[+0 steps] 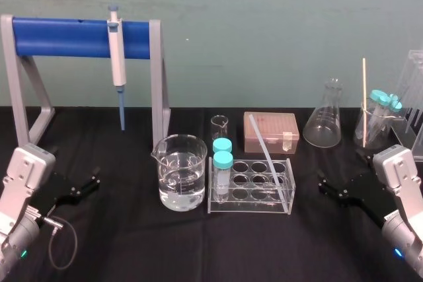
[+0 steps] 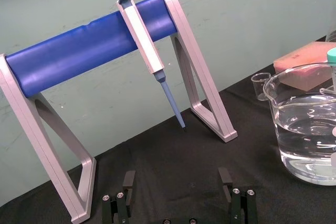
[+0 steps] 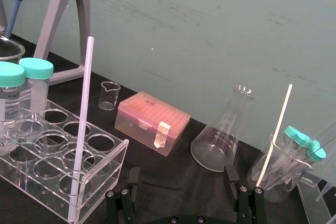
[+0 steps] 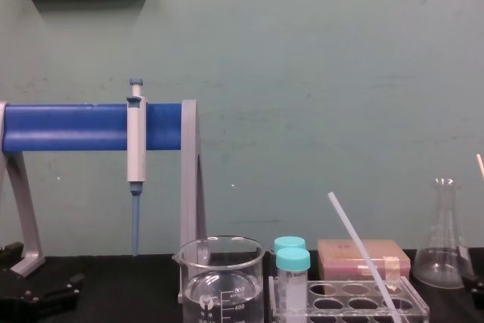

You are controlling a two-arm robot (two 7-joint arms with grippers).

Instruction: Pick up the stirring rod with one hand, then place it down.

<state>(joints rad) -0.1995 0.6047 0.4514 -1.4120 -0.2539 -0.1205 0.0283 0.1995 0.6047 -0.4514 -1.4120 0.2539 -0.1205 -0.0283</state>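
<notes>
The stirring rod [image 1: 269, 156], a thin translucent white tube, leans tilted in the clear tube rack [image 1: 285, 204] at the table's middle. Its lower end rests in the rack's right side and its top points up and back-left. It also appears in the right wrist view as the stirring rod [image 3: 81, 129] and in the chest view as the stirring rod [image 4: 363, 255]. My right gripper [image 1: 322, 186] hovers open to the right of the rack, apart from the rod, with nothing between its fingers [image 3: 231, 177]. My left gripper [image 1: 91, 183] rests open at the table's left, empty.
A water-filled beaker [image 1: 182, 173] stands left of the rack, with two teal-capped tubes [image 1: 223, 163] in the rack's left side. Behind are a small beaker [image 1: 219, 127], a pink box [image 1: 271, 130] and a flask [image 1: 324, 123]. A pipette [image 1: 117, 57] hangs on the blue stand [image 1: 59, 37].
</notes>
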